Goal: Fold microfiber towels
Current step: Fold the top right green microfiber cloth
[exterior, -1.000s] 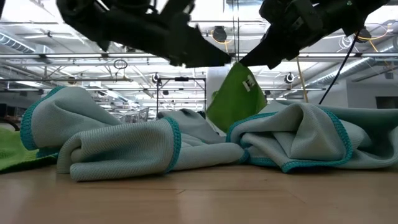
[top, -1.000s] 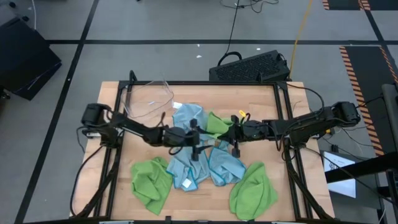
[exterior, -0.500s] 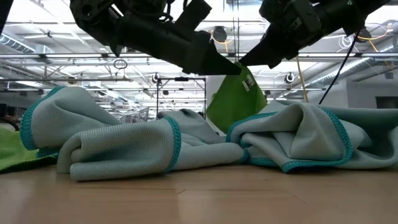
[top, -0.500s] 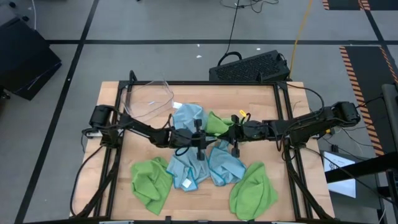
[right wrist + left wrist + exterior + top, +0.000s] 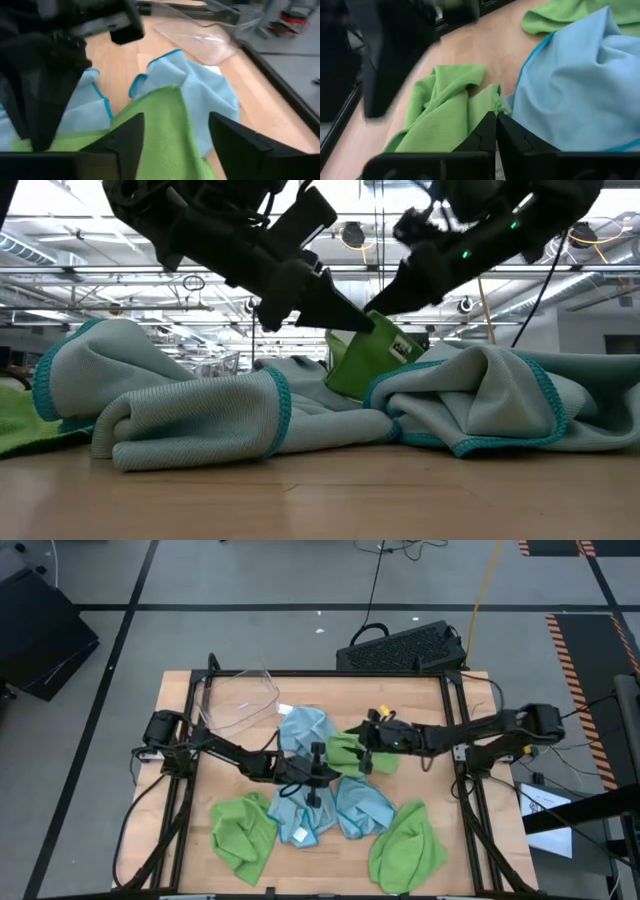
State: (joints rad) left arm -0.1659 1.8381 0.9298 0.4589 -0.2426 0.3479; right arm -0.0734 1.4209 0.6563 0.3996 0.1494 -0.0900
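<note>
A wooden table (image 5: 240, 735) framed in black rails stands on a grey workshop floor, ceiling trusses and lights running off behind it. At the table's middle both arms meet over one lime green towel (image 5: 347, 750): the left gripper (image 5: 495, 131), its fingers pressed together, is pinched on an edge of the cloth beside its small white tag, while the right gripper (image 5: 172, 131), fingers set apart, has the same towel lying between them, so whether it holds the cloth or only cradles it cannot be told. The towel is lifted and tilted, one corner up, its lower part resting on the light blue towels (image 5: 312, 802) heaped just below it. Outward from there, another blue towel (image 5: 300, 727) lies crumpled near a clear plastic bin (image 5: 238, 698) at the far left corner, and two more green towels sit rumpled at the near edge, one to the left (image 5: 243, 830), one to the right (image 5: 408, 845). No cloth looks folded or stacked yet; judging by this, the job is at its start, with the first towel in hand and five waiting.
</note>
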